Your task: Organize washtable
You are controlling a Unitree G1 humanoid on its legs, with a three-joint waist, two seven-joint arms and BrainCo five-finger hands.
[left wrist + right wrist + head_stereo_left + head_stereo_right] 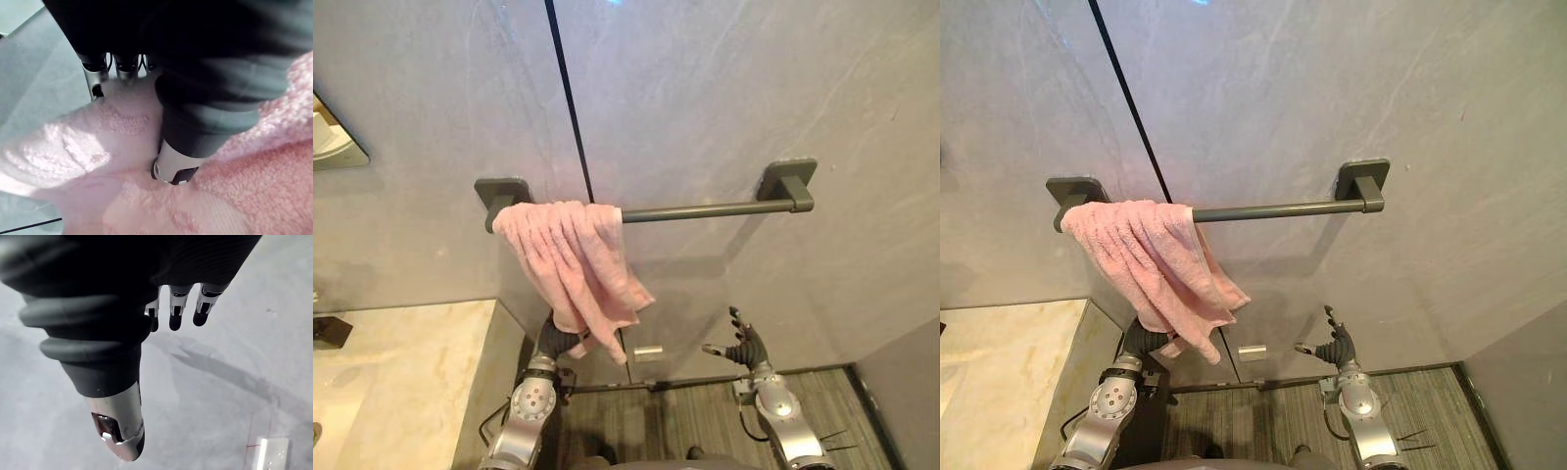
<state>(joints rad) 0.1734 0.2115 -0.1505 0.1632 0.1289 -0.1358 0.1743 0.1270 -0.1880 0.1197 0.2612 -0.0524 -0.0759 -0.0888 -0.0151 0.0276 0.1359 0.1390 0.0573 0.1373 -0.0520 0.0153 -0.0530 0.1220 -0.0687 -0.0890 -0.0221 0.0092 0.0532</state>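
Note:
A pink towel [573, 259] hangs bunched over the left end of a dark towel bar [705, 210] on the grey wall. My left hand [558, 340] reaches up under the towel's lower end. In the left wrist view its thumb [178, 161] presses into the pink towel [254, 186] and its fingers [95, 73] lie behind the cloth, pinching it. My right hand [744, 348] is raised below the bar's right half, apart from the towel. Its fingers [176, 318] are straight and hold nothing.
A marble washtable top [401, 372] lies at the lower left, with a dark fitting [328, 331] at its edge. A small metal plate [648, 352] sits low on the wall between my hands. A dark vertical seam [570, 98] runs down the wall to the bar.

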